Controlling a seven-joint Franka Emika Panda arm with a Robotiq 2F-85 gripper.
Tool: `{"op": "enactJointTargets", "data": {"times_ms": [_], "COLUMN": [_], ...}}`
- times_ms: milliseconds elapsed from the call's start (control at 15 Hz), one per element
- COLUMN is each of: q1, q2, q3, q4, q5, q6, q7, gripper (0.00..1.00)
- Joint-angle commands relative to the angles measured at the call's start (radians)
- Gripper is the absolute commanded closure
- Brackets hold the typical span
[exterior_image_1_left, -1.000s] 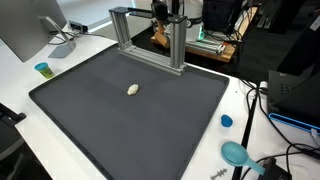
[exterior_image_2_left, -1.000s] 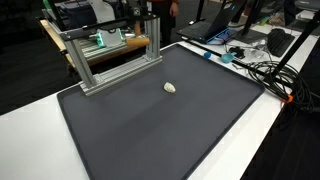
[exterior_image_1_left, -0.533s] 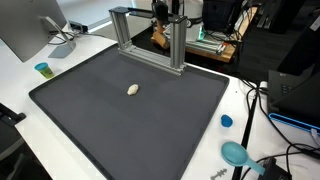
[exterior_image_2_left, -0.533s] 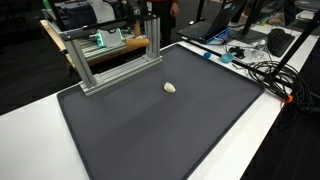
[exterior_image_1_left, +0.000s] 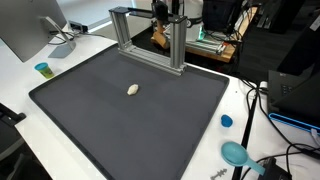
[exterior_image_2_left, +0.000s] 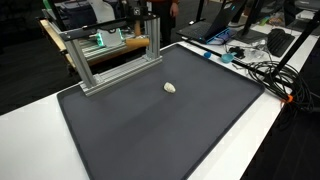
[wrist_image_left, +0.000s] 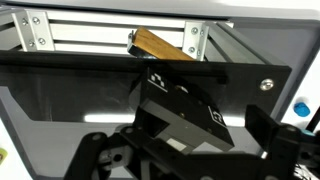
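Observation:
A small pale lump (exterior_image_1_left: 133, 90) lies alone near the middle of the dark mat (exterior_image_1_left: 90, 120) and shows in both exterior views (exterior_image_2_left: 170, 88). My gripper shows at the top edge of the second exterior view. In the wrist view my gripper (wrist_image_left: 185, 140) fills the lower half, its black fingers spread wide apart with a black block between them. It looks onto the mat's far edge and the aluminium frame (wrist_image_left: 110, 35). A brown wooden piece (wrist_image_left: 160, 45) lies by the frame. The pale lump is not in the wrist view.
The aluminium frame (exterior_image_1_left: 150, 40) stands at the mat's back edge (exterior_image_2_left: 110, 55). A monitor (exterior_image_1_left: 30, 25) and a small blue-green cup (exterior_image_1_left: 42, 69) are at one side. A blue cap (exterior_image_1_left: 226, 121), a teal scoop (exterior_image_1_left: 235, 153) and cables (exterior_image_2_left: 265, 70) lie on the white table.

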Motion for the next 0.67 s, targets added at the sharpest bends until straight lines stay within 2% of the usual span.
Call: {"op": "enactJointTargets", "data": {"times_ms": [0,67,400,600], "q1": [0.003,-0.006,-0.096,-0.129], "q2": [0.0,0.001,-0.018,0.008], "q3": [-0.003,0.008,0.042,0.085], "q4": [0.002,0.003,0.101,0.153], "q5": [-0.003,-0.019,-0.143,-0.116], "q6": [-0.004,-0.008,-0.171,-0.23], "q7": [0.003,0.008,0.067,0.227], "gripper": [0.0,0.0,0.0,0.0]}}
